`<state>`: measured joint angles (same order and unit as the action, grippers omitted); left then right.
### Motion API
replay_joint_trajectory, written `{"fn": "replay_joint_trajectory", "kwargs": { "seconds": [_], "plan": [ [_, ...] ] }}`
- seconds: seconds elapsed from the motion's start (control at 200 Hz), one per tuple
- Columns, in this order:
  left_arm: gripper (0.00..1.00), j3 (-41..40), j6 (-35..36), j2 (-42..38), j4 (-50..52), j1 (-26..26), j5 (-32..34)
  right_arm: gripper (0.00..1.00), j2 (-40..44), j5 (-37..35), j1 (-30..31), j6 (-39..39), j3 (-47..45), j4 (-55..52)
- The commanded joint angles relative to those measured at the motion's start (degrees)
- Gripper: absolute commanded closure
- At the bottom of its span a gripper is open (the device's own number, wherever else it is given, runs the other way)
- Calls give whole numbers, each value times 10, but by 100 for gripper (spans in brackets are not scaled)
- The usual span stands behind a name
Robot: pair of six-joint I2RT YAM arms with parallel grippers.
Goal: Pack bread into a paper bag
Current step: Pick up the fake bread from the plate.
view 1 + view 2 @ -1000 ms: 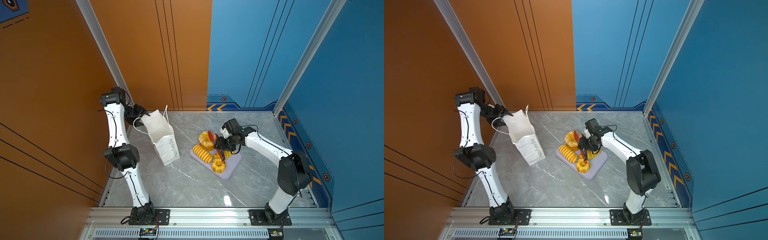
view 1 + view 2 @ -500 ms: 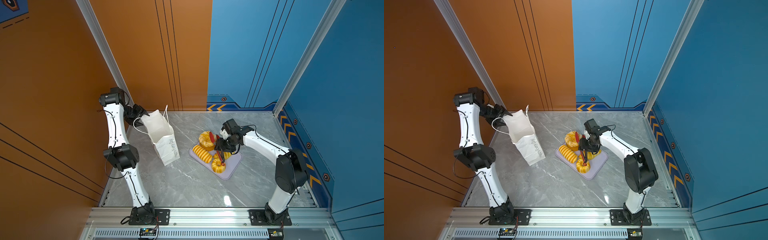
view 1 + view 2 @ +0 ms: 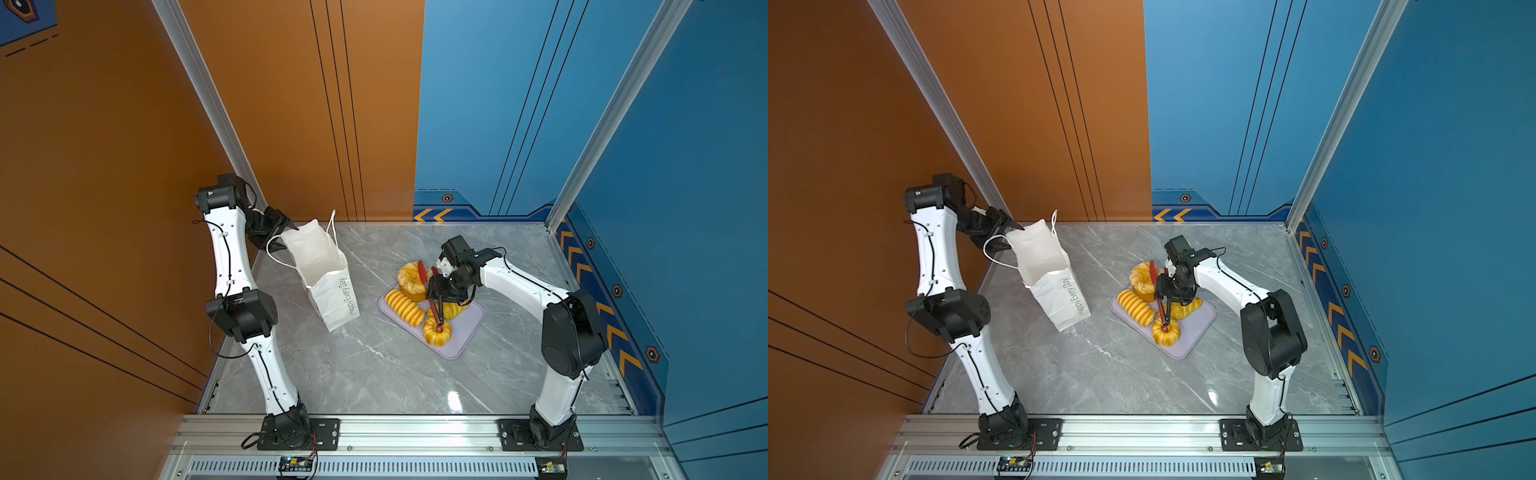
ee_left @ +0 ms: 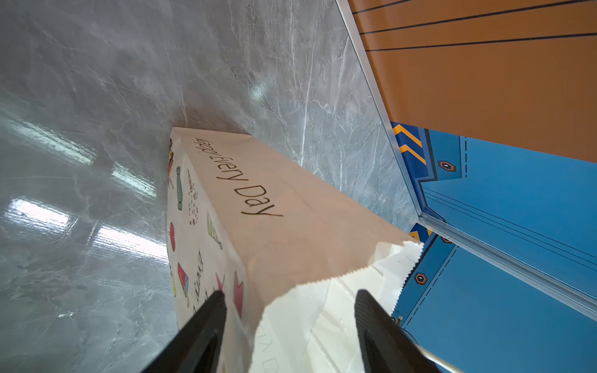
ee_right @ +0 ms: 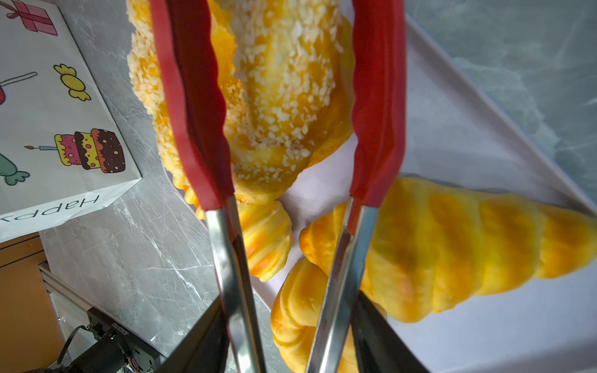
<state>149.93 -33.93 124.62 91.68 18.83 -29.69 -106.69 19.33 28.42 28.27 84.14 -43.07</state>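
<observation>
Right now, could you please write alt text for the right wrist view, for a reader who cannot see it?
Red-tipped metal tongs, held in the right gripper, spread their tips across a sesame-topped ring bun on a lilac tray. A croissant lies beside it; the printed paper bag stands nearby.

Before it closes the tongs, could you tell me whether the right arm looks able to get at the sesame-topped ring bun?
Probably yes: the right gripper holds the red-tipped tongs with their spread tips flanking the sesame-topped ring bun on the lilac tray; nothing blocks them, though contact is unclear.
</observation>
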Motion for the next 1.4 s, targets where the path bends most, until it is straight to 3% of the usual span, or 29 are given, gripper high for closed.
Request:
{"fn": "replay_joint_trajectory", "kwargs": {
  "seconds": [0.0, 0.14, 0.4, 0.485, 0.556, 0.841, 1.101, 1.396],
  "plan": [
    [34, 16, 11, 0, 119, 8, -18, 37, -12, 0, 6, -10, 22, -14],
    [34, 18, 11, 1, 118, 9, -22, 40, -15, -3, 6, -12, 22, -14],
    [34, 20, 11, 0, 118, 11, -25, 65, 1, -2, 10, -16, 16, -22],
    [34, 20, 10, -1, 119, 12, -27, 80, 8, 2, 10, -22, 19, -28],
    [34, 20, 10, -2, 119, 12, -26, 100, 19, -1, 11, -27, 18, -32],
    [34, 22, 12, -2, 119, 13, -28, 100, 80, 39, 4, -45, 27, -40],
    [34, 26, 13, -1, 119, 12, -26, 100, 105, 132, 1, -70, 52, -53],
    [34, 29, 14, -1, 118, 11, -28, 100, 212, 256, 31, -82, 55, -25]
  ]
}}
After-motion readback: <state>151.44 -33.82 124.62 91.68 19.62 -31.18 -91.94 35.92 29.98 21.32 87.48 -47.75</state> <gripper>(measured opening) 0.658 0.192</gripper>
